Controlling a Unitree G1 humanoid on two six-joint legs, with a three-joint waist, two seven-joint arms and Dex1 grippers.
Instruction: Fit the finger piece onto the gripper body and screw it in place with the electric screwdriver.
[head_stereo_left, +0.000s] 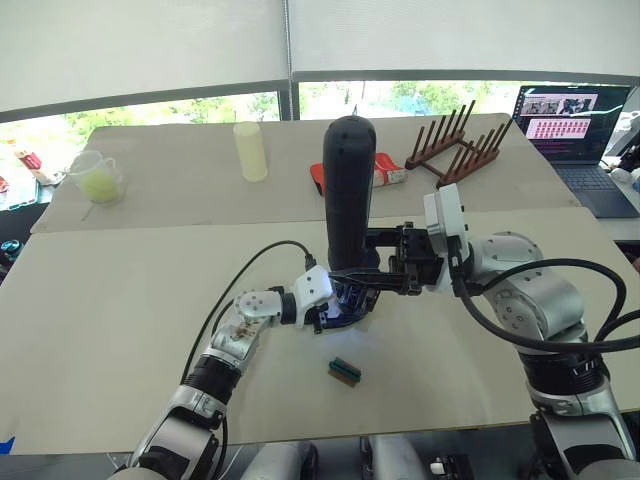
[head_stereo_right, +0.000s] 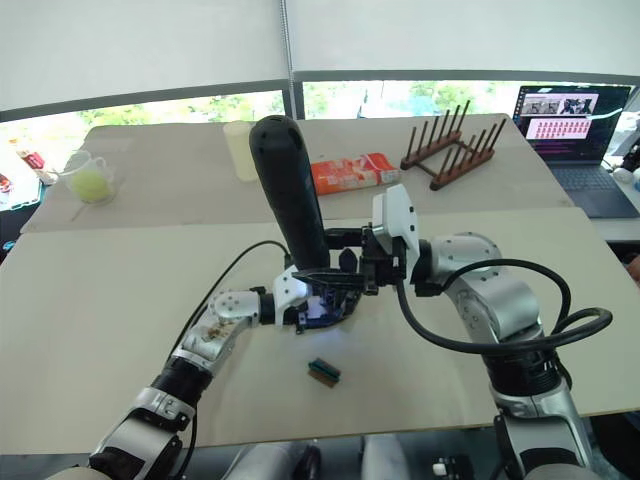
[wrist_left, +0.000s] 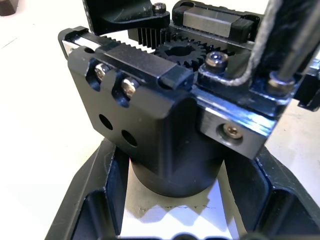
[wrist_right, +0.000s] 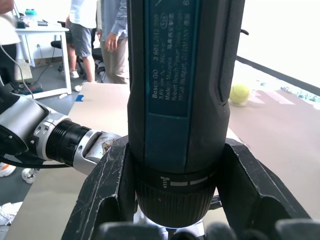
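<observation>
Gripper body (wrist_left: 165, 125) between left end effector (head_stereo_left: 335, 308) fingers

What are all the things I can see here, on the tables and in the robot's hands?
electric screwdriver: one, dark navy-black, upright, held over the gripper body
gripper body: one, black, on the near table
small block: one, green-brown, near table, just in front of the grippers
cup: one, pale yellow, far table
measuring jug: one, clear, something yellow-green inside, far table's left end
packet: one, red and white, far table
peg rack: one, brown wood, far table
laptop: one, open, far right
left gripper: around the gripper body
right gripper: clamped on the screwdriver
</observation>
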